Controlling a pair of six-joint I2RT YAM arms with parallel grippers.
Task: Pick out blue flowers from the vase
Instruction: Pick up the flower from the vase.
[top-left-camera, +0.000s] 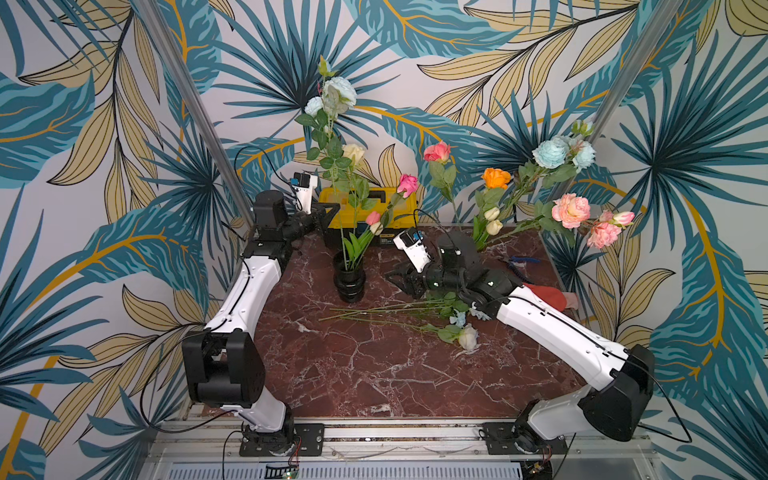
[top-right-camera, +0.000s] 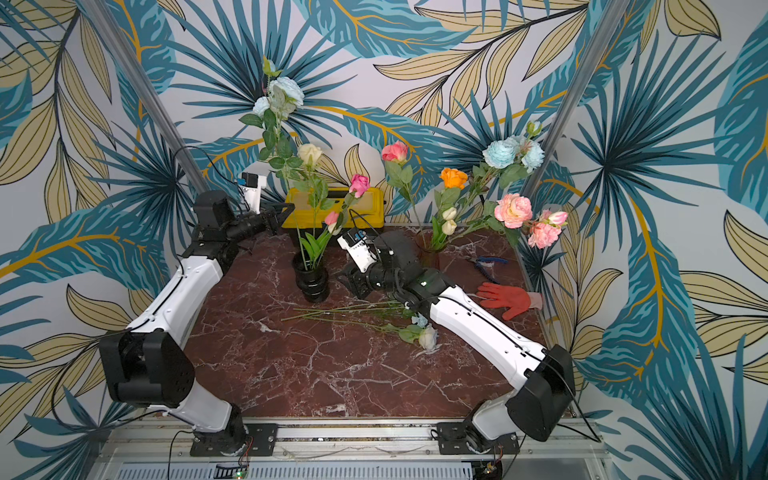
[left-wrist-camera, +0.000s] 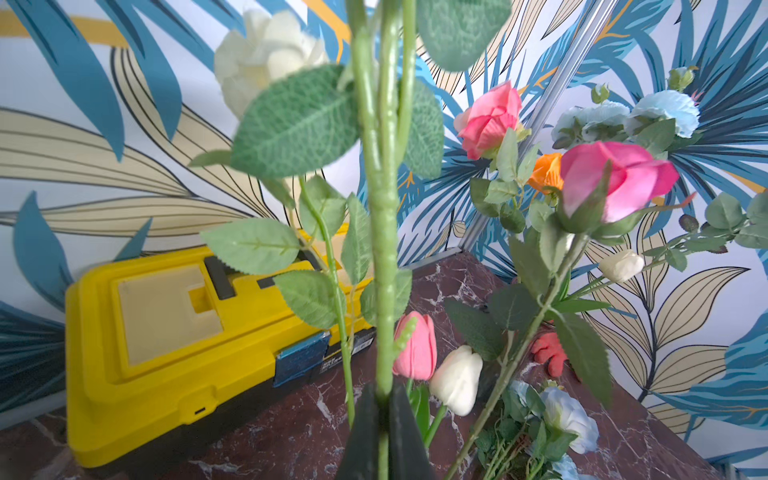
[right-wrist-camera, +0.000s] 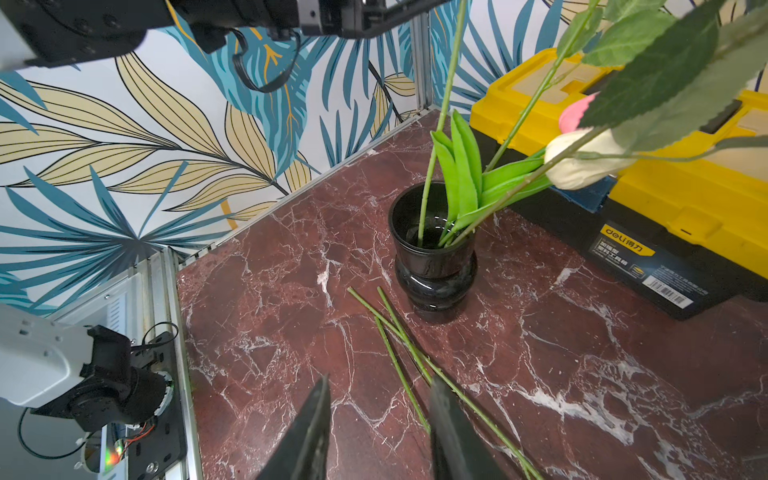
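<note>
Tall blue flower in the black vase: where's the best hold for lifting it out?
The thick main stem, well above the black vase, pinched crosswise from the robot's left. It stands nearly upright there; the left end effector is shut on it.

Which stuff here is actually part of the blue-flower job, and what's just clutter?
Job: standing blue flowers in the black vase, their stem in the shut left claw; blue stems lying on the table; open right claw.
Clutter: yellow toolbox; pliers; red glove; cream rose.
</note>
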